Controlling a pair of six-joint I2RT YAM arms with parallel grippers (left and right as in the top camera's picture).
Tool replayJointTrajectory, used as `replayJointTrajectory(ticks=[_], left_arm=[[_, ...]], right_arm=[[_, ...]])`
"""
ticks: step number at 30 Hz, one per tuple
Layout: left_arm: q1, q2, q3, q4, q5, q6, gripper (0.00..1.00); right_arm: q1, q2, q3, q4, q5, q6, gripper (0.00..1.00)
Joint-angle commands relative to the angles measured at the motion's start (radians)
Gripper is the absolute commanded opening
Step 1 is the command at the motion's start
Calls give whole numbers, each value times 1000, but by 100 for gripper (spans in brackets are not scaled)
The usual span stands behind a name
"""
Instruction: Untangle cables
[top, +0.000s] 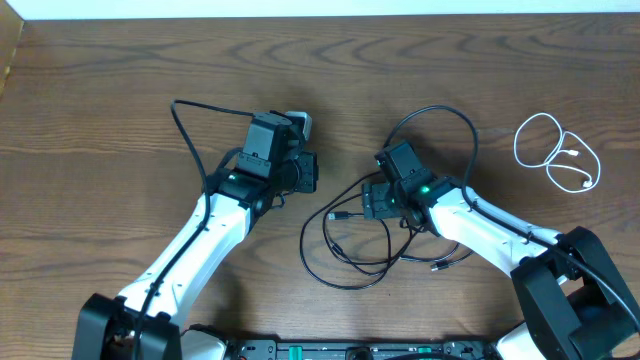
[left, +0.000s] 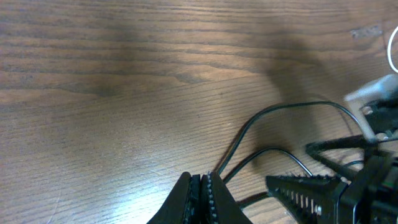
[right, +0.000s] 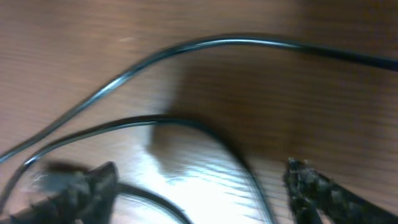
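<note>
We see the left gripper (left: 200, 182) clamped narrow — nothing seems pinched at its tips. The right gripper (right: 200, 174) gapes over the tangle of thin black cables (top: 355, 262), centre frame, holding nothing; thin white looped cable (top: 558, 152) sits apart, upper right.

Blk cables (top: 350, 263), wht cable (top: 557, 150), brown wood table (top: 100, 100)
</note>
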Motion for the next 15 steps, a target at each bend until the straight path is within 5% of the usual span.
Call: replayJointTrajectory(ticks=[1, 3, 9, 15], left_arm=[[4, 45, 5, 5, -18, 29, 8], [4, 69, 3, 6, -18, 38, 8], [4, 97, 4, 31, -17, 37, 9], [4, 97, 4, 35, -17, 37, 11]], right_arm=[[-4, -6, 0, -5, 176, 50, 92], [-4, -6, 0, 10, 192, 50, 99], [-17, -18, 3, 47, 185, 45, 99], [-89, -77, 3, -24, 201, 46, 75]])
